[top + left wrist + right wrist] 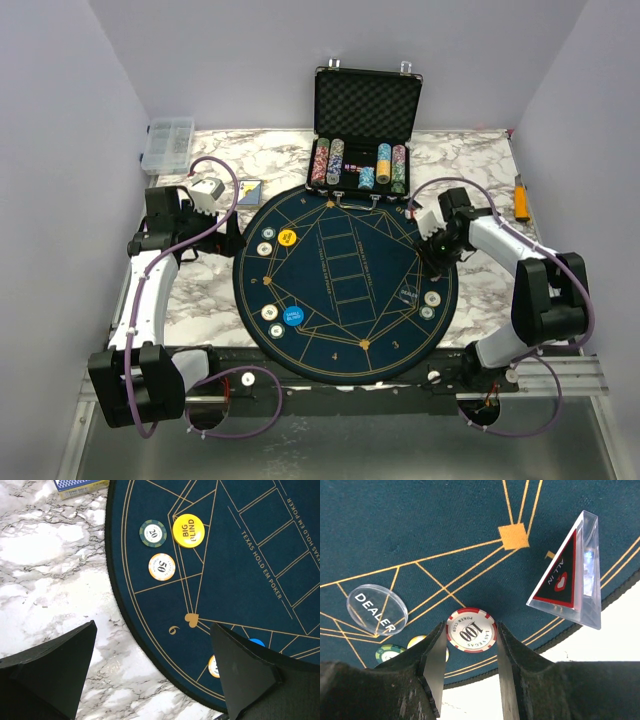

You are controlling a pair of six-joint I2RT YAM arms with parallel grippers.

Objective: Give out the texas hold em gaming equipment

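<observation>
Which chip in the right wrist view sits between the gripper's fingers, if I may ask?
The red-and-white 100 chip, clamped by the right gripper; the green chip lies off to one side.

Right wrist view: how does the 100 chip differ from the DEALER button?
The 100 chip is opaque white with a red-blocked rim; the DEALER button is clear with white lettering. The chip is pinched between the right fingers; the button lies free on the mat. The chip bears a number, the button a word. Both are round discs.
</observation>
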